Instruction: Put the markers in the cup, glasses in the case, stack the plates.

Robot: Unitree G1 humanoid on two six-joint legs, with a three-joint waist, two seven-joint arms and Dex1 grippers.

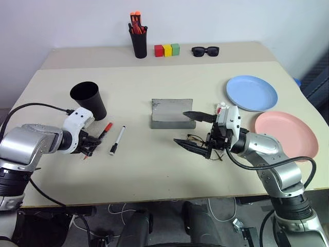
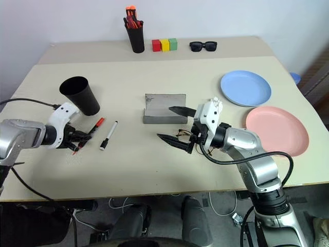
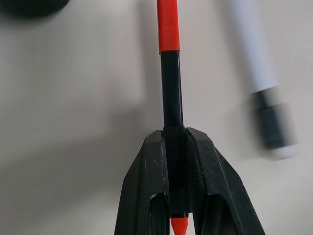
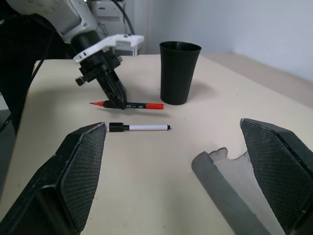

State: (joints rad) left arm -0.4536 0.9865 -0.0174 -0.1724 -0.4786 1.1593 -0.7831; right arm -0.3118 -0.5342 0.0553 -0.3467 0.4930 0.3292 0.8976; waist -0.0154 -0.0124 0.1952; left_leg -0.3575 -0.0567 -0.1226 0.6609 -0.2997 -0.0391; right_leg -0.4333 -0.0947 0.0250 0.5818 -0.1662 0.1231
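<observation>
None of the three jobs is finished, as far as we can judge. The wide black tapered cup (image 1: 88, 99) stands near the left side of the beige bench (image 1: 154, 170), and we see no marker in it. The slim white marker with black cap (image 1: 117, 140) lies flat on the bench just beside the red-ended black marker (image 1: 104, 130), both in front of the cup. Our left tool (image 3: 175, 196) has its two black fingers pressed together on the dark barrel of the red-ended marker, near its pointed tip; in the right wrist view the marker looks level and low over the bench, and we cannot tell whether it is clear of the surface. The grey rectangular hinged case (image 1: 171, 113) lies open at mid-bench; the thin dark wire-framed glasses (image 1: 198, 140) rest on the bench just in front of it, not yet inside. The light blue round plate (image 1: 252, 92) and the salmon pink round plate (image 1: 286, 135) sit side by side at the right, unstacked. Our left arm reaches in from the left, its tool angled down toward the bench. Our right arm crosses inward, its tool (image 1: 189, 129) pointing leftward, roughly level, fingers spread wide and holding nothing, poised over the glasses.
</observation>
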